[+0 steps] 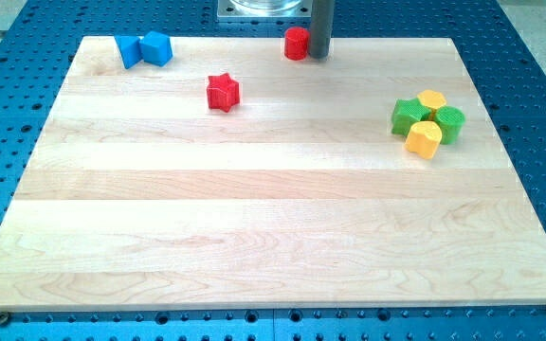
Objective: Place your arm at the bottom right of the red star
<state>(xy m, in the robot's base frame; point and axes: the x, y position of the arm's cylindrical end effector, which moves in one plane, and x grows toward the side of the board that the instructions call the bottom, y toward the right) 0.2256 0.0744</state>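
Upper centre of frame: my tip (318, 55) just right of red cylinder (296, 43). Lower left of these: red star (223, 92). Upper left corner: blue pair (143, 49), touching. Right side: green-and-yellow cluster (428, 121), packed together on board (254, 237).

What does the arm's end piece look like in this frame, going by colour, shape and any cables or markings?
My tip is the lower end of a straight, plain dark grey rod, round in section. No cables, labels or markings show on it. Behind it at the view's top sits a pale metallic round mount, cut off by the frame; the arm itself is out of view.
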